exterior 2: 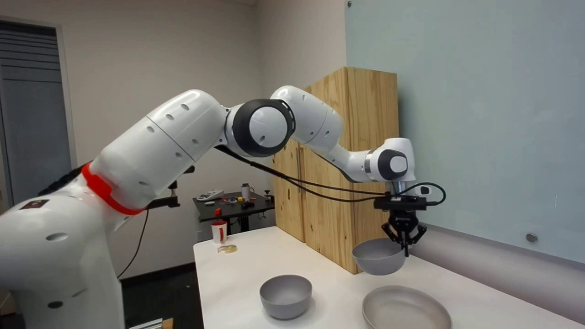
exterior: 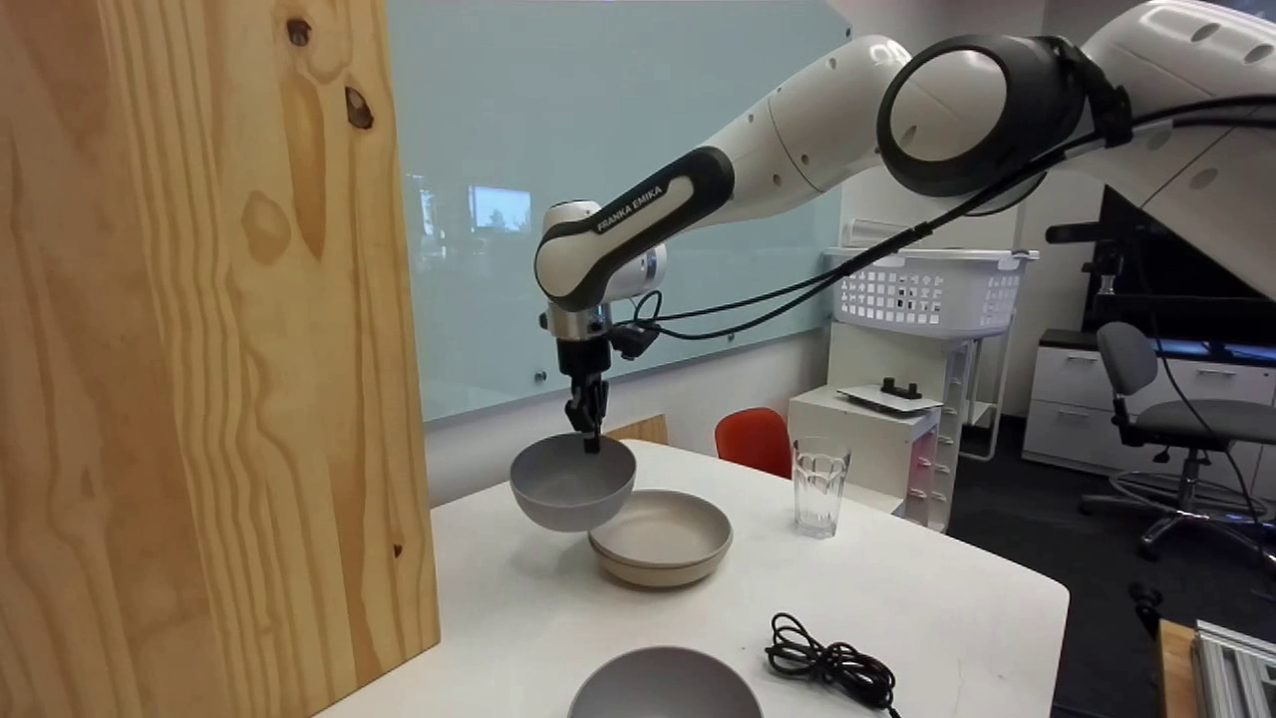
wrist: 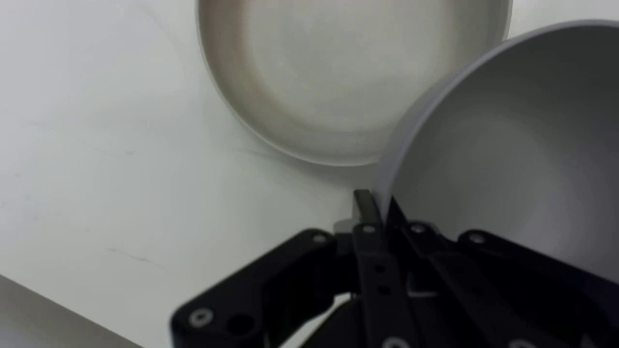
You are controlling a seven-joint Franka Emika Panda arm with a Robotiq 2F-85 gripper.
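Plainly, the gripper [wrist: 380, 208] is clenched on the rim of a gray bowl [wrist: 503, 145], one finger inside the wall and the other outside. The bowl hangs above the table [exterior: 947, 608], open side up and nearly level, just beside a shallow beige dish [exterior: 663, 529]; whether it overhangs that dish a little is hard to judge from these angles. The step in hand looks like carrying the bowl through the air. The next move, I'd say, calls for a firm pinch, since the weight hangs all to one side of the fingers, and for enough height that the base doesn't knock the dish.

As for writing, the robot arm [exterior: 797, 140] reads "FRANKA EMIKA" on the black trim above the wrist; the lettering on the gripper's body is too small to make out.

Farther out on the table, a matching bowl [exterior 2: 285, 297] stands upright, well apart from the held one, and a coiled black cord [exterior: 829, 663] and a clear glass [exterior: 819, 489] are there too. A wooden cabinet [exterior 2: 372, 105] rises behind the held bowl in an exterior view, and a white mug [exterior 2: 218, 232] with a red handle sits near the table's corner. Beyond the table come a red chair [exterior: 755, 442] and a white laundry basket [exterior: 922, 289].
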